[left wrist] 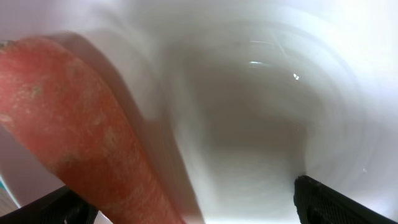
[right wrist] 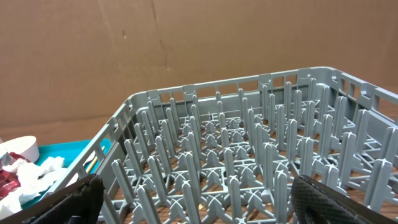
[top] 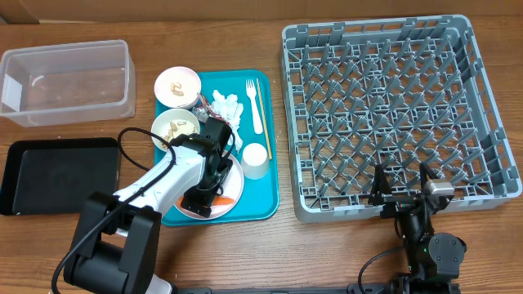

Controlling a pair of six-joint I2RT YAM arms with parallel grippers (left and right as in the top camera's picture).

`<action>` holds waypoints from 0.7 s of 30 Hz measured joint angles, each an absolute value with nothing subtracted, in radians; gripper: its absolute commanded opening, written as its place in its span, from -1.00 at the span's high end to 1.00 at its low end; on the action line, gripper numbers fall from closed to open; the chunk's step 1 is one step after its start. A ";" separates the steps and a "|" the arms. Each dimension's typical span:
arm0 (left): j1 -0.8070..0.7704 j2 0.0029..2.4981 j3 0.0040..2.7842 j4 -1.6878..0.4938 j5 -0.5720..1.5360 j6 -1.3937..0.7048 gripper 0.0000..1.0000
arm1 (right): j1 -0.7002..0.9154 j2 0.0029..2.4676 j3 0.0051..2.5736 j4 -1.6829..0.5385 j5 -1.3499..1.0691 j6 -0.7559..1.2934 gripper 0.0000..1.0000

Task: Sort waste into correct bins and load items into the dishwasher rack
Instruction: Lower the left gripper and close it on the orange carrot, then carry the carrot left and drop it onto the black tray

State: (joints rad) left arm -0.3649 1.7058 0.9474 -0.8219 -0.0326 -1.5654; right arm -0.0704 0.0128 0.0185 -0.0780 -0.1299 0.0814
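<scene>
Left fingers (left wrist: 339,202) spread over plate (left wrist: 261,93) (carrot (left wrist: 74,124) beside one), right fingers (right wrist: 336,199) spread at rack (right wrist: 249,155) edge

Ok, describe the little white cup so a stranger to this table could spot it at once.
Find the big grey plastic dishwasher rack on the right; beside its left wall lies a teal rectangular tray. Near that tray's right edge, beyond the handle end of the white plastic fork, stands the small white round cup. Unlike the white bowls further left, it looks empty.
</scene>
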 measured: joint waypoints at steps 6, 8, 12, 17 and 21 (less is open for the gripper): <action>-0.365 1.706 0.948 -0.823 -0.038 -1.560 -0.44 | -0.070 0.013 0.019 -0.078 -0.131 0.081 -1.00; -0.365 1.706 0.947 -0.834 -0.043 -1.557 -0.44 | -0.071 0.013 0.019 -0.079 -0.130 0.081 -1.00; -0.365 1.706 0.948 -0.858 -0.056 -1.557 -0.21 | -0.071 0.013 0.019 -0.078 -0.130 0.081 -1.00; -0.365 1.706 0.947 -0.884 -0.087 -1.546 0.12 | -0.070 0.013 0.019 -0.078 -0.130 0.081 -1.00; -0.365 1.706 0.943 -0.887 -0.106 -1.546 0.14 | -0.071 0.013 0.019 -0.078 -0.130 0.081 -1.00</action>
